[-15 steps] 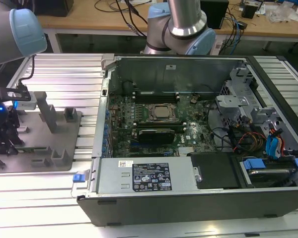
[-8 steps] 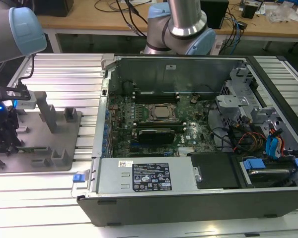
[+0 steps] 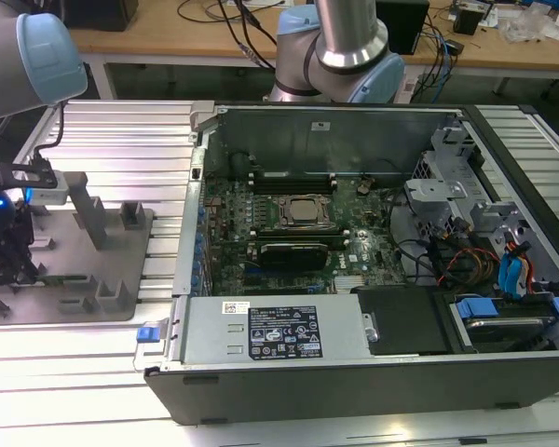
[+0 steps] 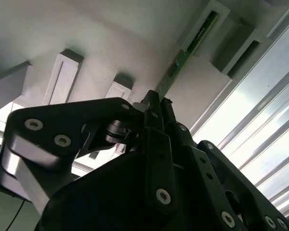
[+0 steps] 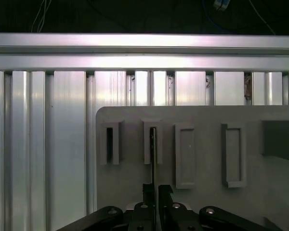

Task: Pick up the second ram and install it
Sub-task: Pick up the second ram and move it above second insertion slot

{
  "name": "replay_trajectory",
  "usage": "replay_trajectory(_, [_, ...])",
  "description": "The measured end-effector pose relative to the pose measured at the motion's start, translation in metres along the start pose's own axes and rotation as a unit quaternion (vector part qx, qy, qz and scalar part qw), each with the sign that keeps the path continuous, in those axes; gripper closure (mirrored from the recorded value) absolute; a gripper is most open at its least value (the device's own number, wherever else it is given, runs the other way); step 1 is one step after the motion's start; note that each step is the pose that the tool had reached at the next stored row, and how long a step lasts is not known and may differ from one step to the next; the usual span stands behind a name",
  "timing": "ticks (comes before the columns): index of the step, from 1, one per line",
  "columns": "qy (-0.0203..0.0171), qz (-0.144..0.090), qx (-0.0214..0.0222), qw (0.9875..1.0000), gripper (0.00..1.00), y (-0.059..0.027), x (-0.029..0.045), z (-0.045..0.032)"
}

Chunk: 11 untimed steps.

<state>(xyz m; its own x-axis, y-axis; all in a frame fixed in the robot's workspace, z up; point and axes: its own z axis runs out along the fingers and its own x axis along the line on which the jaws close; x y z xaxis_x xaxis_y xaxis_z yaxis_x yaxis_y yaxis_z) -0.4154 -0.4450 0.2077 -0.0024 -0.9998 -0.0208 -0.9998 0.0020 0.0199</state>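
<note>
Closest to the lens in both wrist views, the black metal gripper (image 4: 156, 100) with bolted linkage arms has its jaws drawn together on the near end of the second ram (image 4: 185, 56), a thin, flat, dull green memory stick. Beneath everything lies the ribbed, silver aluminium table (image 3: 112, 140). On it, at the centre of the exterior view, rests the open dark-grey steel computer case (image 3: 354, 396), lying on its side with its interior exposed. At twelve o'clock from the case rises the robot arm (image 3: 349, 37), a grey tube with pale blue joint caps. At nine o'clock from the case sits the flat grey plastic fixture plate (image 3: 121, 259), and the gripper hangs over that plate's nine o'clock end. Inside the case, the dark green motherboard (image 3: 233, 219) carries the square, metal-framed processor socket (image 3: 303, 212) near its middle. One upright, slotted grey holder block (image 5: 147, 144) on the plate seats the second ram, which stands on edge in the slot, well apart from the case.
</note>
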Motion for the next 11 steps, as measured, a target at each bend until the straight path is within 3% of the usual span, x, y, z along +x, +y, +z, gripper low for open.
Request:
replay_trajectory(6, [0.0000, 0.000, 0.0000, 1.0000, 0.84, -0.0001, 0.0011, 0.0000])
replay_trajectory(11, [0.0000, 0.000, 0.0001, 1.0000, 0.91, -0.0001, 0.0013, 0.0001])
